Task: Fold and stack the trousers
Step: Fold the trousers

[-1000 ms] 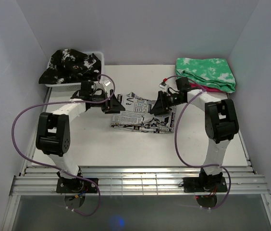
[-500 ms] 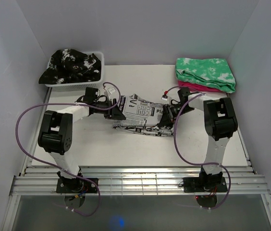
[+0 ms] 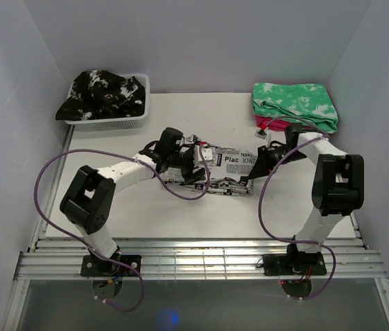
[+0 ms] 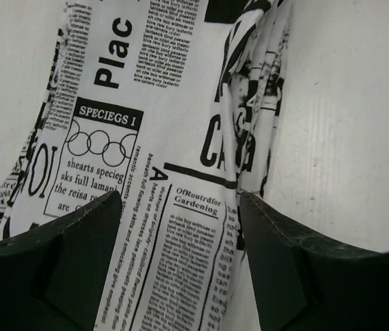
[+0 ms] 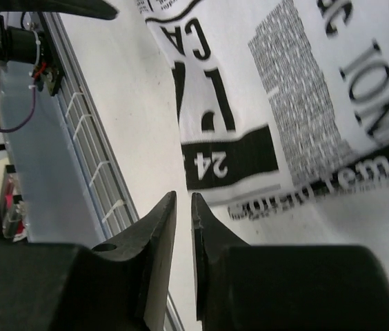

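The trousers (image 3: pixel 230 165), white cloth with black newspaper print, lie folded into a small flat rectangle in the middle of the table. My left gripper (image 3: pixel 200 160) hovers low over their left end. In the left wrist view it (image 4: pixel 178 200) stands open, its fingers wide apart, with the printed trousers (image 4: pixel 167 138) lying flat beneath them and not pinched. My right gripper (image 3: pixel 255 165) is at the trousers' right edge. In the right wrist view it (image 5: pixel 183 200) is shut to a thin slit with nothing in it, just off the edge of the trousers (image 5: pixel 284 103).
A white basket (image 3: pixel 141 118) at the back left holds a black garment with white splotches (image 3: pixel 105 93). Folded green-and-white cloth (image 3: pixel 294 103) lies on a pink piece at the back right. A slatted metal rail (image 3: pixel 201 258) runs along the near edge.
The trousers still lie folded in about the same place. My left gripper has moved right over them. My right gripper has shut and drawn back to their right edge.
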Controlling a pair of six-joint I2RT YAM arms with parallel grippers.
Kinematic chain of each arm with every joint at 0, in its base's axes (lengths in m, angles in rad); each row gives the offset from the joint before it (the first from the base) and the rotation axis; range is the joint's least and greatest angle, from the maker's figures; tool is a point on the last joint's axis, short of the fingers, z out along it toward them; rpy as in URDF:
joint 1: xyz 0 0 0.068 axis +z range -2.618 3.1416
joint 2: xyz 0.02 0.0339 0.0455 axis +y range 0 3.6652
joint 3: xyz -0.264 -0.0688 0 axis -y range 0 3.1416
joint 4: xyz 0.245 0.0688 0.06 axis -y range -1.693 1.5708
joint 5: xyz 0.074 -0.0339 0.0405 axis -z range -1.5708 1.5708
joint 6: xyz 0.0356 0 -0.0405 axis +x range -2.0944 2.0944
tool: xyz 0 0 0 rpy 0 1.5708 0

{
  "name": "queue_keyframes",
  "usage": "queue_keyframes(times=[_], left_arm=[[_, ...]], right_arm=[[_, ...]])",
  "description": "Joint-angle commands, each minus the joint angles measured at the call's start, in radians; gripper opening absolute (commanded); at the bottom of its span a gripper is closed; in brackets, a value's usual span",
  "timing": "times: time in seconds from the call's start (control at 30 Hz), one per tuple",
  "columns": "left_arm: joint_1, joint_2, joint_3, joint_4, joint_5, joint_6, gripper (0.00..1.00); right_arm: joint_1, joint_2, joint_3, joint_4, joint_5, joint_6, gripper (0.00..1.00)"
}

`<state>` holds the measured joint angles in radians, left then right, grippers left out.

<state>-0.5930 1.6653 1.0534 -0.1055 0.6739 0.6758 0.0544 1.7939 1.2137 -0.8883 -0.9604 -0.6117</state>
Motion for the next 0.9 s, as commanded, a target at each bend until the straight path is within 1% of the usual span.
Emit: queue_keyframes(times=[0.0, 0.07, 0.13, 0.2, 0.27, 0.3, 0.33, 0.4, 0.47, 0.53, 0.57, 0.6, 0.63, 0.67, 0.7, 0.73, 0.77, 0.8, 0.83, 0.87], left_arm=[[-0.051, 0.091, 0.077, 0.001, -0.03, 0.174, 0.8], [-0.096, 0.137, 0.1, 0.001, -0.039, 0.194, 0.82], [-0.146, 0.149, 0.085, 0.001, -0.045, 0.235, 0.82], [-0.183, 0.16, 0.059, 0.024, -0.086, 0.257, 0.82], [-0.241, 0.174, 0.034, 0.05, -0.126, 0.286, 0.82], [-0.26, 0.198, 0.028, 0.061, -0.179, 0.289, 0.83], [-0.295, 0.217, 0.03, 0.064, -0.212, 0.289, 0.82], [-0.317, 0.255, 0.052, 0.067, -0.282, 0.28, 0.81], [-0.329, 0.303, 0.089, 0.081, -0.309, 0.243, 0.8], [-0.329, 0.35, 0.129, 0.063, -0.332, 0.222, 0.74], [-0.329, 0.364, 0.151, 0.031, -0.338, 0.214, 0.7], [-0.329, 0.376, 0.175, 0.023, -0.347, 0.212, 0.67], [-0.329, 0.389, 0.178, 0.024, -0.361, 0.209, 0.6], [-0.329, 0.395, 0.178, 0.036, -0.367, 0.205, 0.58], [-0.329, 0.401, 0.18, 0.032, -0.372, 0.206, 0.54], [-0.329, 0.407, 0.181, 0.024, -0.367, 0.211, 0.45], [-0.329, 0.413, 0.18, 0.015, -0.364, 0.214, 0.39], [-0.329, 0.413, 0.175, 0.015, -0.362, 0.217, 0.33], [-0.329, 0.412, 0.168, 0.015, -0.362, 0.214, 0.27], [-0.329, 0.407, 0.162, 0.02, -0.358, 0.205, 0.15]], right_arm=[[-0.102, -0.036, -0.051, -0.159, -0.081, -0.108, 0.21], [-0.157, -0.044, -0.066, -0.172, -0.093, -0.105, 0.22], [-0.194, -0.051, -0.092, -0.17, -0.112, -0.086, 0.3], [-0.243, -0.048, -0.108, -0.161, -0.129, -0.051, 0.38], [-0.289, -0.047, -0.132, -0.138, -0.143, 0.002, 0.4], [-0.306, -0.048, -0.14, -0.127, -0.156, 0.019, 0.41], [-0.32, -0.053, -0.147, -0.082, -0.159, 0.051, 0.4], [-0.36, -0.062, -0.177, -0.028, -0.149, 0.146, 0.41], [-0.379, -0.083, -0.198, 0.047, -0.121, 0.2, 0.43], [-0.39, -0.135, -0.22, 0.107, -0.049, 0.289, 0.46], [-0.401, -0.161, -0.235, 0.183, -0.019, 0.326, 0.48], [-0.406, -0.221, -0.268, 0.224, 0.049, 0.361, 0.53], [-0.409, -0.256, -0.284, 0.262, 0.093, 0.43, 0.59], [-0.41, -0.29, -0.305, 0.306, 0.138, 0.469, 0.66], [-0.41, -0.322, -0.34, 0.38, 0.194, 0.49, 0.81], [-0.412, -0.373, -0.356, 0.412, 0.216, 0.532, 0.92], [-0.41, -0.39, -0.368, 0.445, 0.233, 0.553, 0.99], [-0.41, -0.404, -0.378, 0.474, 0.256, 0.566, 0.9], [-0.412, -0.4, -0.375, 0.474, 0.243, 0.572, 0.9], [-0.415, -0.387, -0.372, 0.466, 0.226, 0.579, 0.9]])
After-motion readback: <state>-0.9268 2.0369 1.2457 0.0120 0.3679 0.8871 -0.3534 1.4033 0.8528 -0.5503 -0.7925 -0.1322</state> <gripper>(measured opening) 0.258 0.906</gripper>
